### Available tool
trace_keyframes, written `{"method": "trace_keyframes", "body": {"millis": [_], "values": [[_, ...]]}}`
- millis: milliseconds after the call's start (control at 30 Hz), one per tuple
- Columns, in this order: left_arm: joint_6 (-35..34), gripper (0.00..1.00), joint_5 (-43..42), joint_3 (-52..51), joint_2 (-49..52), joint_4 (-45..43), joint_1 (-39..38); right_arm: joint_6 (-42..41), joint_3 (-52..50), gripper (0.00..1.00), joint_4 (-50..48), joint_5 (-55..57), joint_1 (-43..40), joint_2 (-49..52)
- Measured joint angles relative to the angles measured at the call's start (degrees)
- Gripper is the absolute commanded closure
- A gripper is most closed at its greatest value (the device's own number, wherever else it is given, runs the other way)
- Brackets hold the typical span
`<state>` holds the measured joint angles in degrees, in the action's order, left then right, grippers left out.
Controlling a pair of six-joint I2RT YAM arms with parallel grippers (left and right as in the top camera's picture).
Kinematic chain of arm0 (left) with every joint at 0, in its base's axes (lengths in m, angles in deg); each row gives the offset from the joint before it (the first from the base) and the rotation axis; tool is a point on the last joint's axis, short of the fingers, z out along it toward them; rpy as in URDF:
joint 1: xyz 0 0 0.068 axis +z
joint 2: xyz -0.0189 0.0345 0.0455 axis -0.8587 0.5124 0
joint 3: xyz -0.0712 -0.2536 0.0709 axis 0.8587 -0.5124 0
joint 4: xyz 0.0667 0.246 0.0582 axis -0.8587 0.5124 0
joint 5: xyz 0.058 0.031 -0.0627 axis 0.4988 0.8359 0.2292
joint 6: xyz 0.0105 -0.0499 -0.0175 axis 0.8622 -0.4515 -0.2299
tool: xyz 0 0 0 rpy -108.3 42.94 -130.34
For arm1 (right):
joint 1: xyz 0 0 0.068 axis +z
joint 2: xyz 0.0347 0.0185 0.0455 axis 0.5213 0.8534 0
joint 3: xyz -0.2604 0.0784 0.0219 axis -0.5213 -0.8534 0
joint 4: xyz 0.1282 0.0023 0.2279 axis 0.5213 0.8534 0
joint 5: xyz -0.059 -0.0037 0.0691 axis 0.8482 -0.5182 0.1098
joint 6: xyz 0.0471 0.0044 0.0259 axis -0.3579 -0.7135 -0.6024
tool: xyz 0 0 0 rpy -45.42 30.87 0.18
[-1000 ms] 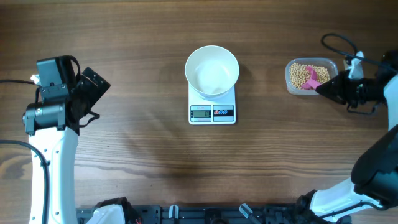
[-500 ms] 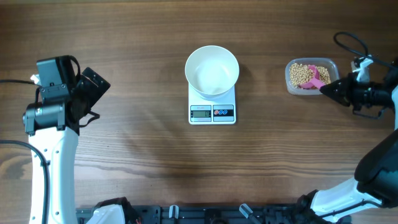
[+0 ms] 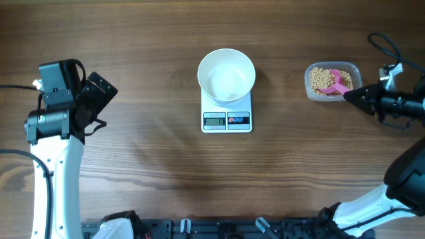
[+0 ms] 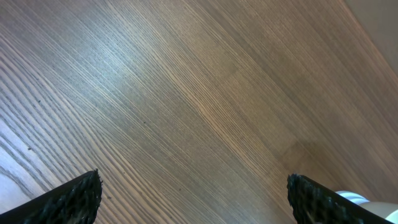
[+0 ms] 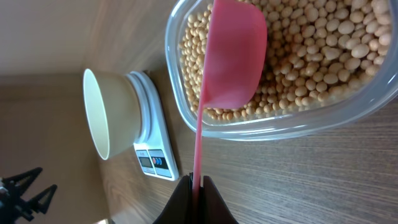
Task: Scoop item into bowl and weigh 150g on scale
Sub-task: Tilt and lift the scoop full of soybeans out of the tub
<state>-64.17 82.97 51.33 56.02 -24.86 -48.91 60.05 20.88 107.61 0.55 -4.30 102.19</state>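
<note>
In the tub at the right of the counter lie the beans, with the cup of the pink scoop over them, and its thin handle is clamped, far from the cup, by the right fingers. The bowl stands empty on the scale at the centre, well apart from the tub, and the left fingers are wide apart over bare wood at the far left. I think a loaded scoop may twist in such a small grip and drop beans on the way, or the tub, which nothing holds, may slide when the scoop pushes in.
</note>
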Motion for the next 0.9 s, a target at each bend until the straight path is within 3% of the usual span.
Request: {"method": "trace_keyframes", "body": {"millis": [900], "values": [[0.0,0.0,0.0,0.0,0.0,0.0,0.0,11.2,0.0,0.96,7.6,-9.4,-8.2,0.0]]}}
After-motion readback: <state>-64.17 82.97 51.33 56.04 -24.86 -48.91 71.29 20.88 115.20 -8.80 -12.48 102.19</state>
